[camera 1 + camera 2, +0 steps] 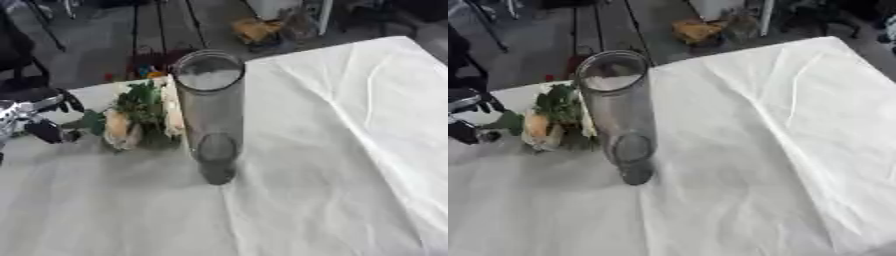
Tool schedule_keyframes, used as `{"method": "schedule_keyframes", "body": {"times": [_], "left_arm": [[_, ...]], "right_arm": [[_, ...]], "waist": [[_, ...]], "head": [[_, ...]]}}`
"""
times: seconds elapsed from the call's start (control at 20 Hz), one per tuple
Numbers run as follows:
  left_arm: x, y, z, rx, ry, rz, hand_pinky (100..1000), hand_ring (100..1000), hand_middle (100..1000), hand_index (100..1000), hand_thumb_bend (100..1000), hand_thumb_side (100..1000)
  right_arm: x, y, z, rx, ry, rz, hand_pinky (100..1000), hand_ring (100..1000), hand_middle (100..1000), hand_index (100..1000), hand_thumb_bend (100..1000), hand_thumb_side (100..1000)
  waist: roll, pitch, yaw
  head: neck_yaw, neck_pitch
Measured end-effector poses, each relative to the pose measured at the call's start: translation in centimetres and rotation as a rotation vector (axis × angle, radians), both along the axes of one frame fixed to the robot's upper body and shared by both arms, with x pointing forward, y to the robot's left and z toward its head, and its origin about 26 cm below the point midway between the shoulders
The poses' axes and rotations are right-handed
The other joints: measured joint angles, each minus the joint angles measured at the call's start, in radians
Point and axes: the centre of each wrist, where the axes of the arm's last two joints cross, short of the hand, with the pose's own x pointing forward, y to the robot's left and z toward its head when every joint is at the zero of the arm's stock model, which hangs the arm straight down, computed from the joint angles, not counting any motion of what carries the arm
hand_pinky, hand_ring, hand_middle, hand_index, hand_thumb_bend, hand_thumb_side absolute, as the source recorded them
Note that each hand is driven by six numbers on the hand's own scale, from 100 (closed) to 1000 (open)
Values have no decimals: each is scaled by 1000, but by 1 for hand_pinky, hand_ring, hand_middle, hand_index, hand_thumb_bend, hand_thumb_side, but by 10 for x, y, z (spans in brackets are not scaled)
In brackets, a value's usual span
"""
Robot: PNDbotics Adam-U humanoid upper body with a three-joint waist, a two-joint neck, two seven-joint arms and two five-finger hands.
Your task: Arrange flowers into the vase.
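1. Early step, by the look of it: reaching for the flowers [140,116]; nothing yet in the vase [210,107], which stands upright and clear near the middle of the table [332,150], empty as far as can be seen.
2. Flowers lying in a bunch on the table just left of the vase, touching or nearly touching its wall; green leaves at the far end, pale orange blooms nearer; stems hard to make out.
3. Left hand [35,117] at the left edge, just left of the bunch; fingers spread and somewhat curved, holding nothing; fingertips close to the leaves, contact not clear.
4. Right hand in neither view.
5. Next move, as a judgement: closing the left hand round a stem or the bunch, lifting it clear of the table, turning it stem-down and bringing it over the vase mouth at the far, high end.
6. Risk, also a judgement: tall narrow vase right beside the bunch; a sideways brush while grasping or lifting likely to tip it.
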Motion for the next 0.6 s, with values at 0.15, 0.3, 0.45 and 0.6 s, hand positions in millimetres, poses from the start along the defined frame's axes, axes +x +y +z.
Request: {"method": "schedule_keyframes", "body": {"times": [0.15, 0.3, 0.45, 0.6], "left_arm": [[0, 1, -2, -4, -15, 11, 816, 787, 767, 802, 341, 126], [0, 2, -3, -8, -24, 17, 814, 780, 758, 801, 338, 124], [0, 2, -4, -11, -27, 20, 813, 776, 754, 799, 334, 123], [0, 3, -5, -12, -29, 22, 811, 774, 753, 799, 337, 126]], "right_arm": [[0, 1, 0, 4, 0, 4, 707, 741, 774, 850, 100, 826], [0, 1, -1, 7, 1, 6, 707, 741, 773, 850, 100, 825], [1, 1, -1, 8, 0, 7, 707, 741, 773, 850, 100, 824], [1, 2, 0, 8, -3, 8, 707, 741, 773, 850, 100, 824]], "waist": [[2, 5, -4], [3, 10, -11], [6, 17, -16], [7, 22, -21]], "head": [[0, -7], [0, -9], [0, -16], [-1, -18]]}}
